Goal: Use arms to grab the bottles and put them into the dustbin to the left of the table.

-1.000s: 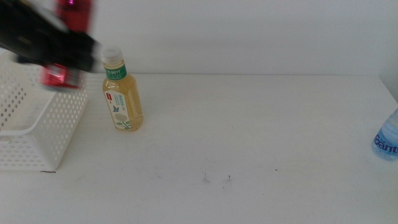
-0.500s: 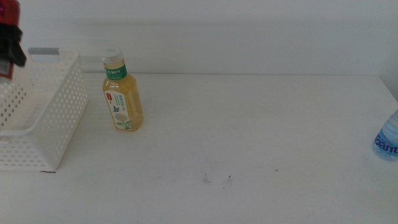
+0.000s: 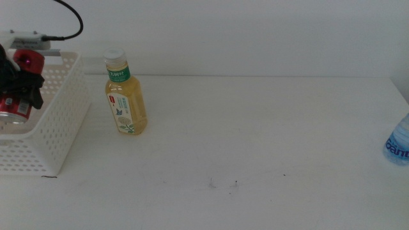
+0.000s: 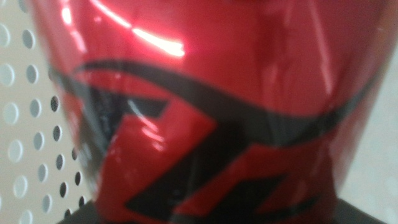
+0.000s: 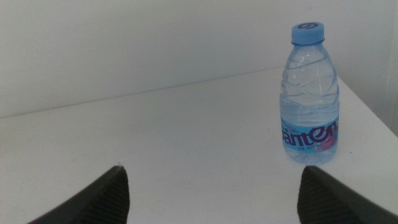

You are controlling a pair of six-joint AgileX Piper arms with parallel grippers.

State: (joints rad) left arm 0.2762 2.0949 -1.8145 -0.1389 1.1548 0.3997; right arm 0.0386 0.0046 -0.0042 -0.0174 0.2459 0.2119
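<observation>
The left gripper (image 3: 18,86) pinches the red can (image 3: 19,83) inside the white basket (image 3: 61,121). The right gripper (image 5: 211,193) waits, jaws spread, facing the water bottle (image 5: 309,99). The tea bottle (image 3: 124,96) stands beside the basket.

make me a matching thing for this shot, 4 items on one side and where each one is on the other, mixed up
Items:
1. red can
2. yellow tea bottle
3. water bottle
4. dustbin

Places:
A. standing upright on the table just beside the dustbin
B. at the table's left end
C. at the middle view's right edge, only partly in the picture
D. held by the left gripper over the dustbin's opening

Pairs: 1-D, 2-A, 3-C, 4-B

The right gripper waits open, facing the water bottle.
</observation>
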